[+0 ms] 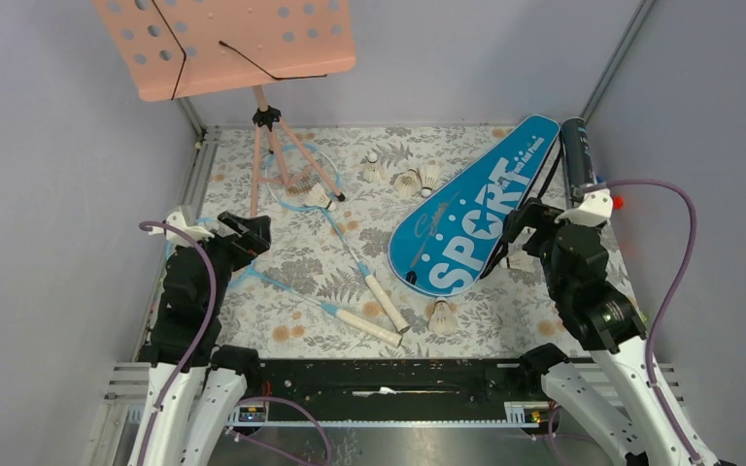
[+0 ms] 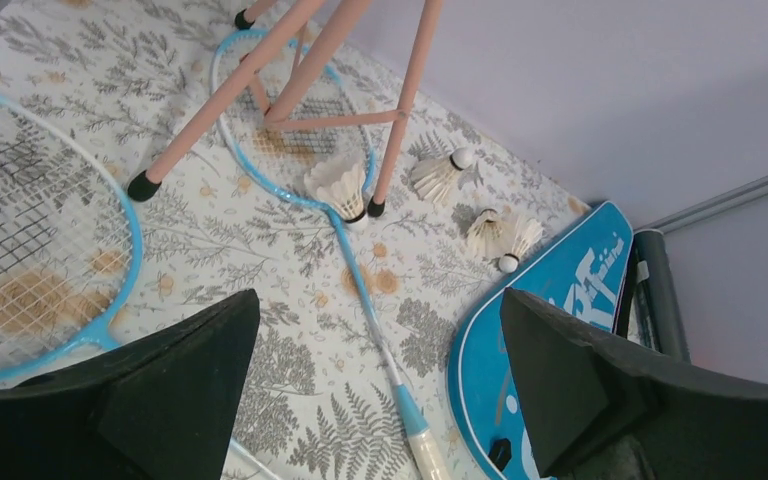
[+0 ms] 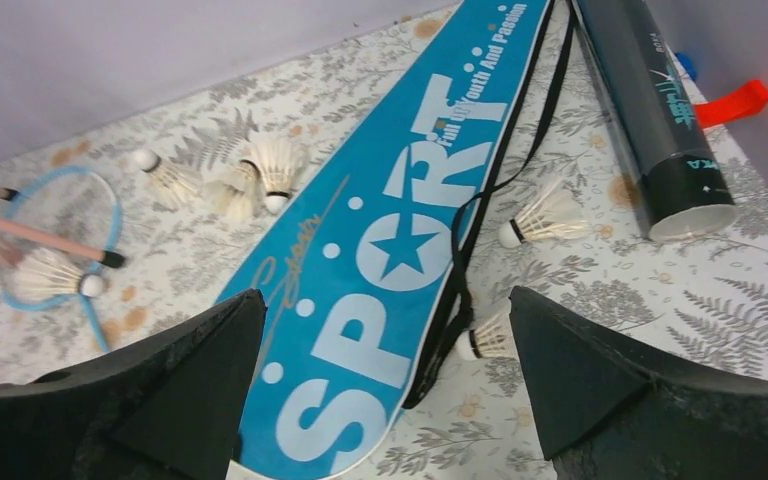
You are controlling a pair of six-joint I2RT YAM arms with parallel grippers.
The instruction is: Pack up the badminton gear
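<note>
The SPORT bag (image 1: pixel 474 209) lies flat on the bench (image 1: pixel 486 325), right of centre. Its long axis runs diagonally, wide end near and narrow end pointing far-right, where the tube (image 1: pixel 576 155) lies just beside it. The two rackets (image 1: pixel 386 302) lie left of centre with handles pointing near-right; the left tool (image 2: pixel 378 340) and right tool (image 3: pixel 388 330) are both spread wide and hold nothing.

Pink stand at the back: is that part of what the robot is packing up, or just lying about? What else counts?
Part of the job:
rackets (two)
shuttlecocks, scattered on the table
dark tube
blue SPORT bag

Just lying about:
pink music stand
</note>
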